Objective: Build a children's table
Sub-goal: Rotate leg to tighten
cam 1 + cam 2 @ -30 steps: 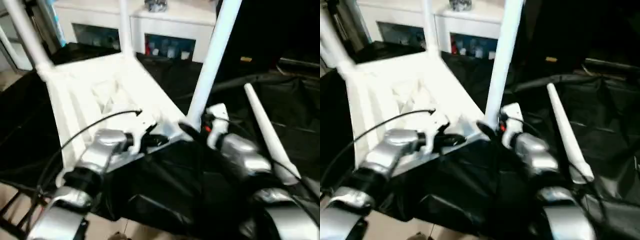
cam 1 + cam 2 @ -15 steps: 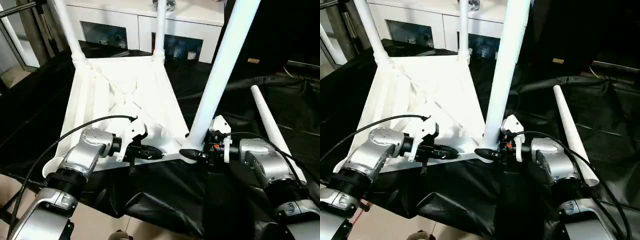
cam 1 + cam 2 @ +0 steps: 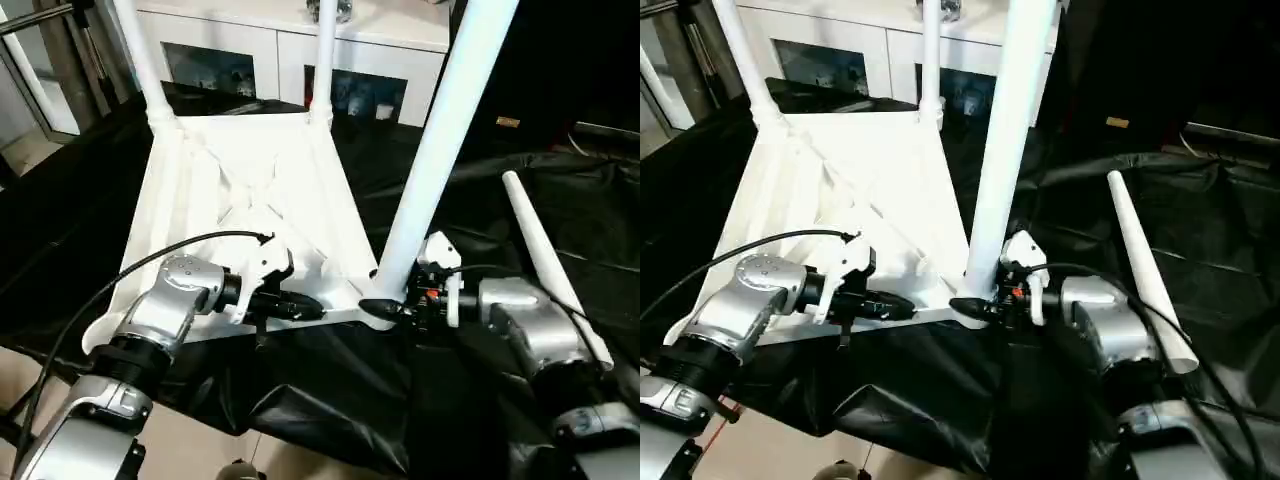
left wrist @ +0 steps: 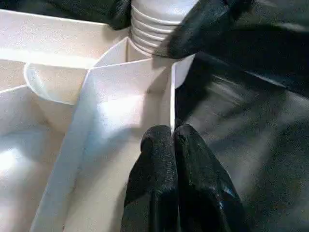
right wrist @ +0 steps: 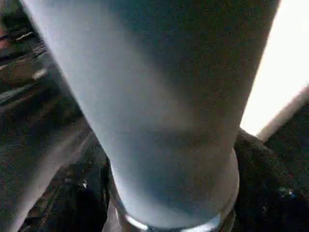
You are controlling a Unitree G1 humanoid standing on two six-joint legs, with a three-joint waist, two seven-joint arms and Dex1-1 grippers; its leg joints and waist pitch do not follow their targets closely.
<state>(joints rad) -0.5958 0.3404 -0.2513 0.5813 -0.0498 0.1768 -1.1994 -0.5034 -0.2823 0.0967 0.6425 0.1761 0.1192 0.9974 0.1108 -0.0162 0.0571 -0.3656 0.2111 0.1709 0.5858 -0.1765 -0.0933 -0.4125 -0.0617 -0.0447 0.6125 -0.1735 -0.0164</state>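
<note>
Table leg point(image 3: 440, 150) sits between our right claw point(image 3: 385, 308) fingers; left claw point(image 4: 173, 145), pressed together, pinches the rim point(image 4: 172, 96); slipping could tilt the leg.

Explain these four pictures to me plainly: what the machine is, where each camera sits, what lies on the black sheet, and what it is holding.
This is a humanoid robot with two silver arms, each ending in two black fingers. Two pictures come from cameras in its head, looking down over its forearms. The other two come from a camera on each wrist, looking along the fingers.

On the black cloth lies a white children's table, upside down, with three legs standing up in its corner sockets. A fourth leg lies loose on the cloth on the robot's right.

The left gripper is pinched shut on the table's thin near edge, steadying it. The right gripper is around the base of the nearest standing leg; its fingers sit either side of the ridged end.
</note>
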